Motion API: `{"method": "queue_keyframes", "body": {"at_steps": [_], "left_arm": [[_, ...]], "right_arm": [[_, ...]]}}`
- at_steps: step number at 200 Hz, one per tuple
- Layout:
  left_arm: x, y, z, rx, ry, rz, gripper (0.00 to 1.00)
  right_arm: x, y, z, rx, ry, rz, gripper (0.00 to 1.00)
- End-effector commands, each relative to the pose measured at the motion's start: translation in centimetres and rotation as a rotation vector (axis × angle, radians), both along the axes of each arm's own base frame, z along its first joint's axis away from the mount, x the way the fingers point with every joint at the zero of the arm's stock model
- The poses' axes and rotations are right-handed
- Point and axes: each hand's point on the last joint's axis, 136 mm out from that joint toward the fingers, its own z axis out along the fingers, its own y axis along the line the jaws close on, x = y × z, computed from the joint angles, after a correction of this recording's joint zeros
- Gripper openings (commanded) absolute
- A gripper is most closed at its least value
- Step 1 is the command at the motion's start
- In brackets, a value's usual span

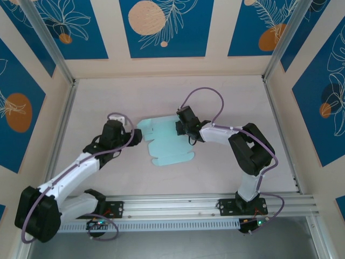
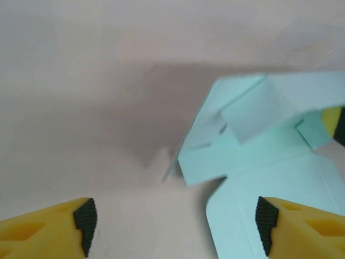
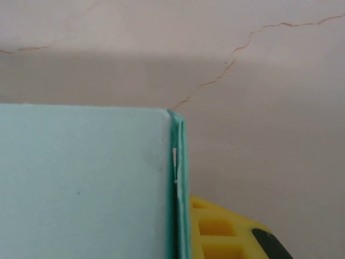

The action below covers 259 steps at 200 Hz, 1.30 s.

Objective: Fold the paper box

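Top camera looks down; both wrist cameras closely face the paper box (image 1: pixel 167 148).

The table (image 1: pixel 161 91) is pale beige, with a thin brown crack (image 3: pixel 242 48) across its surface. The walls around it carry blue panels (image 1: pixel 164 27) with white leaves and orange circles. A metal rail (image 1: pixel 215 202) runs along the near edge.

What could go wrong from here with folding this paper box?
The right gripper pinches the paper box by one thin raised flap; a pull may tear it or let it slip. The left gripper is open, one finger over a flat panel; closing there might crumple it or shove the loose sheet.
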Motion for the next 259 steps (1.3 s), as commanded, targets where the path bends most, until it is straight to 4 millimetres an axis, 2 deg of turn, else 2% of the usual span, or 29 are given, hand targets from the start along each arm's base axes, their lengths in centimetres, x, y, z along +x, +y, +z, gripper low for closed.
{"method": "queue_keyframes", "body": {"at_steps": [1, 16, 34, 96, 131, 182, 212, 259], "left_arm": [[-3.2, -1.2, -2.6, -0.214, 0.12, 0.019, 0.76], [-3.7, -2.3, -2.6, -0.277, 0.109, 0.004, 0.76], [-3.3, -3.0, -2.5, -0.271, 0.081, -0.012, 0.77], [0.4, -5.3, -2.7, -0.307, -0.014, -0.055, 0.89], [1.1, -7.1, -3.4, -0.301, 0.009, -0.085, 0.96], [2.3, -7.7, -5.0, -0.271, 0.012, -0.073, 0.99], [2.7, -7.4, -6.4, -0.246, 0.041, -0.027, 1.0], [3.7, -8.5, -6.2, -0.248, -0.002, -0.055, 1.0]], "right_arm": [[0.0, 0.3, 0.7, 0.049, 0.006, -0.055, 0.12], [-0.2, 0.5, 0.8, 0.06, 0.009, -0.061, 0.12], [-0.3, 0.8, 0.9, 0.059, 0.0, -0.058, 0.12], [-0.5, 1.4, 1.8, 0.058, -0.018, -0.047, 0.12], [-0.7, 1.5, 1.9, 0.049, -0.022, -0.045, 0.12], [-0.8, 1.8, 1.9, 0.051, -0.026, -0.042, 0.12], [-0.8, 1.9, 2.0, 0.05, -0.029, -0.04, 0.12], [-0.8, 1.9, 2.1, 0.049, -0.031, -0.039, 0.12]]}}
